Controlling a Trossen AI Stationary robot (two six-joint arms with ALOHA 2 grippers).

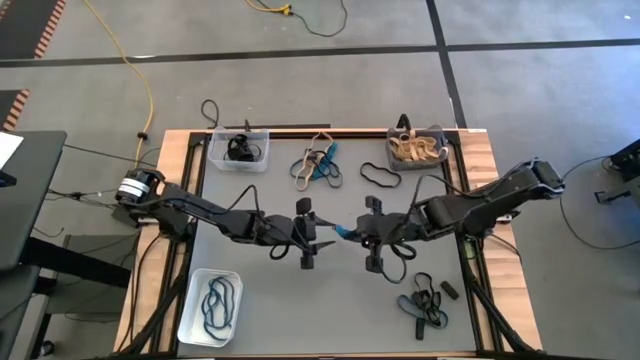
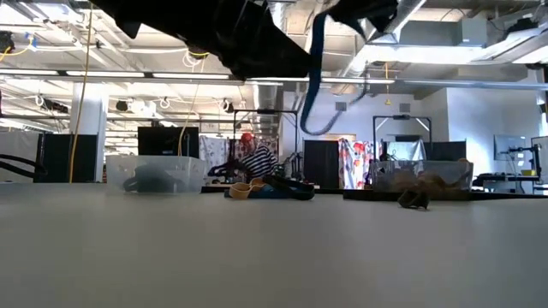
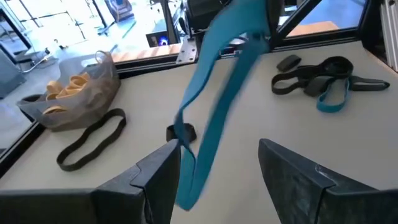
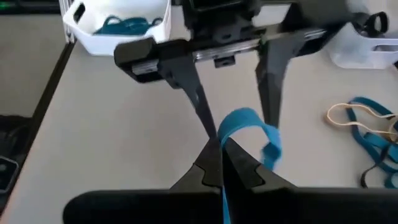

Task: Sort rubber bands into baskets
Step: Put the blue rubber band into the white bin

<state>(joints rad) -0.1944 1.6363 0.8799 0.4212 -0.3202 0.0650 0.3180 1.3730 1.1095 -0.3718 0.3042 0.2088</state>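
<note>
A flat teal rubber band (image 1: 345, 231) hangs as a long loop above the middle of the surface (image 1: 330, 300), between the two hands. The right hand (image 4: 222, 149) is clamped shut on one end; the loop runs toward 9 o'clock. The left hand (image 3: 219, 163) has its fingers (image 3: 163, 167) apart, the band dangling between them.

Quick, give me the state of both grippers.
Left gripper: open, straddling the teal band, not gripping.
Right gripper: shut on the teal band.
</note>
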